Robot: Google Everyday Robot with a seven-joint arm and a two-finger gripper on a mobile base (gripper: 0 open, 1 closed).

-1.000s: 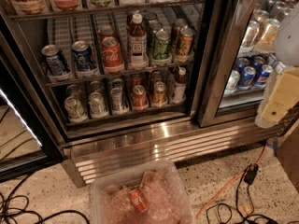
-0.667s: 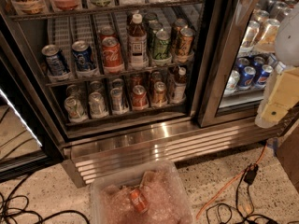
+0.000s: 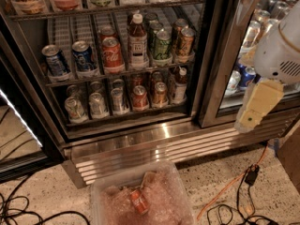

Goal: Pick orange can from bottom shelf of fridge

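The fridge (image 3: 206, 55) stands open in front of me. Its bottom shelf (image 3: 126, 116) holds a row of cans in narrow lanes. The orange can (image 3: 159, 93) stands at the shelf's front, right of centre. A redder can (image 3: 139, 97) is on its left and a brown bottle with a white cap (image 3: 179, 84) on its right. Silver cans (image 3: 98, 104) fill the left lanes. My gripper (image 3: 249, 120) hangs on the white arm at the far right, outside the fridge, in front of the glass door and well away from the orange can.
The rack above holds blue cans (image 3: 84, 55), a red can (image 3: 112, 54), a tall bottle (image 3: 137, 39) and green cans (image 3: 162, 45). A clear tub of pink bubble wrap with a can in it sits on the floor below the ribbed steel base (image 3: 154, 146). Cables (image 3: 234, 191) lie on the floor.
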